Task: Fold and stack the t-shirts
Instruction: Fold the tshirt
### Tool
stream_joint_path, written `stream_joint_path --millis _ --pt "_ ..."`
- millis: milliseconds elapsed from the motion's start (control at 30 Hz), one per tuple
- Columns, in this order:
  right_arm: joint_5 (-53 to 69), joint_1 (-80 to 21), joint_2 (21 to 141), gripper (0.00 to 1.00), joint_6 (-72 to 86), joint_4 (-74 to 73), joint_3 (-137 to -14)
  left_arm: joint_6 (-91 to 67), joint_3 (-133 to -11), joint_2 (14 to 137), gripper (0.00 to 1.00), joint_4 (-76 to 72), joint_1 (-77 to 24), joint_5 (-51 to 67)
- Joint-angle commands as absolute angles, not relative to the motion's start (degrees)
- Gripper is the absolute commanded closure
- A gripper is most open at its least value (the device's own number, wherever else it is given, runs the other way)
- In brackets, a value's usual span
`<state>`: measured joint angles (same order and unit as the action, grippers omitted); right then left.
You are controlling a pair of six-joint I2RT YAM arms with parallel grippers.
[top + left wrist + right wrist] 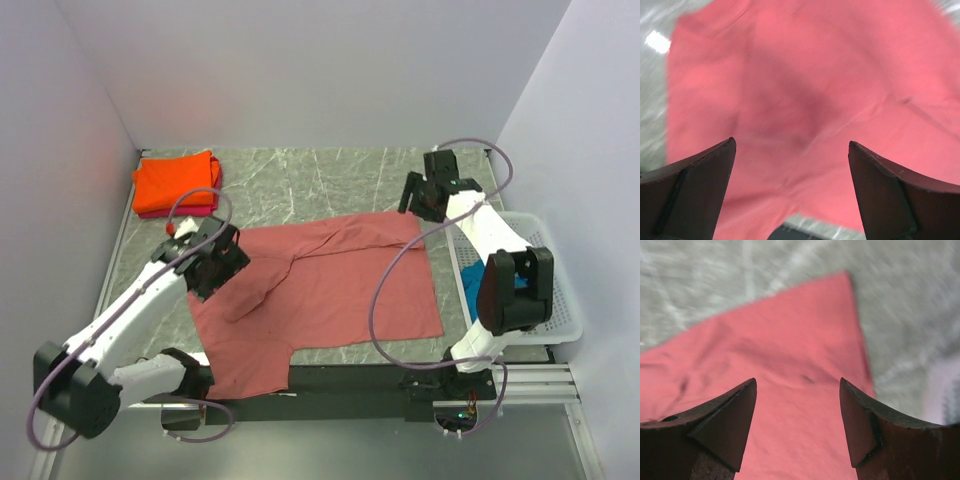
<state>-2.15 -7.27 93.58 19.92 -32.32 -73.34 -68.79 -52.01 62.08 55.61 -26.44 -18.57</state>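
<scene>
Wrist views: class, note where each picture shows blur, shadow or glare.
Left wrist: a dark shadow lies across the brick-red t-shirt, and a white glare spot sits on the table at upper left. Right wrist: the table looks smeared, the shirt's far corner soft.

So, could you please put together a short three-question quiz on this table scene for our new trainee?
1. True or false: the left claw is clamped on the brick-red t-shirt.
2. What lies directly under the folded orange t-shirt? A) a green t-shirt B) a pink-red t-shirt C) a black t-shirt
3. Fill in: the teal-blue t-shirt lies in the white ____.

Key
1. False: the claw is open above the shirt and holds nothing.
2. B
3. basket
</scene>
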Motion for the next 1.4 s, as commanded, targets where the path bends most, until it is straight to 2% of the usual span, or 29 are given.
stream_joint_path --millis 0,133,400,867,1067,1367 --pt "2.8 -9.0 99.0 0.26 18.2 -29.5 -79.8 -61.5 -56.3 70.4 0.00 41.2 -23.7 -21.3" --pt "5.6 -9.1 107.3 0.26 19.3 -30.1 -85.6 -56.6 -58.4 80.8 0.01 33.4 -15.8 -16.9" --pt "3.7 -8.0 116.5 0.25 22.2 -34.7 -90.6 -52.9 -64.9 98.1 0.00 28.1 -13.4 -16.6" --pt "6.2 -3.2 127.3 0.25 19.3 -40.9 -99.5 -48.4 -67.8 109.9 0.01 28.7 -8.4 -18.0" --pt "5.5 -2.5 129.0 0.25 18.9 -42.1 -102.6 -45.5 -70.8 111.2 0.00 25.1 -8.9 -11.3" --pt "2.6 3.2 131.7 0.25 19.5 -43.8 -107.3 -42.5 -87.7 120.0 0.01 29.1 -14.5 -12.2"
